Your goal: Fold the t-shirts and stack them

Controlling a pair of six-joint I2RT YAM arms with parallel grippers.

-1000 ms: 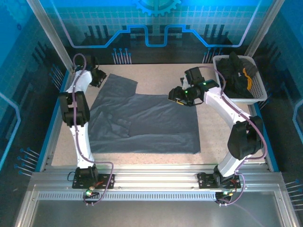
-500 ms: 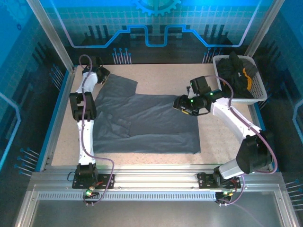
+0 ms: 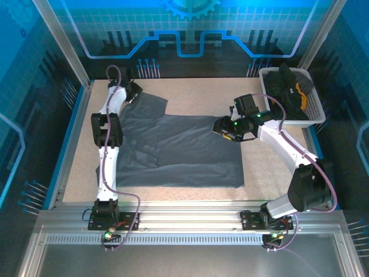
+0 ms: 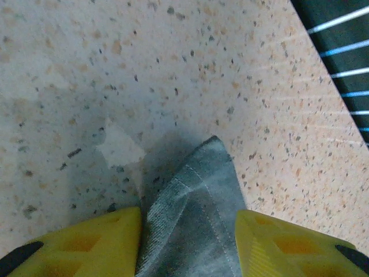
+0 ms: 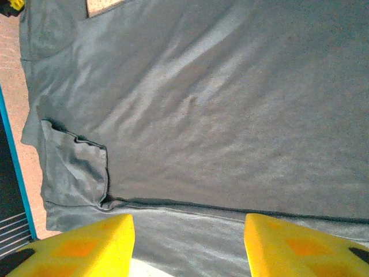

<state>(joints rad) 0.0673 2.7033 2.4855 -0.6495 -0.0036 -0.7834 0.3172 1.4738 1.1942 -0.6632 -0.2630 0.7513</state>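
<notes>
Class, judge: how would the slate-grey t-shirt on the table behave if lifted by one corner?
Probably floppy: the slate-grey t-shirt lies flat with soft creases and a folded-over flap, so it would drape. Likely light: its stitched corner looks thin.

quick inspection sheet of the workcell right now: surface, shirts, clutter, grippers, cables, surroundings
surface: speckled beige table; one lit gap in the shadow by the left gripper.
job's things: grey t-shirt spread flat on the table; black t-shirts, one with an orange-yellow patch, heaped in the white mesh basket at the far right.
clutter: nothing seen.
grippers: left gripper open, fingers either side of the grey shirt's far-left corner; right gripper open over the shirt's far-right part.
cables: purple cables run along both arms.
surroundings: aluminium frame in front, blue panels behind.
</notes>
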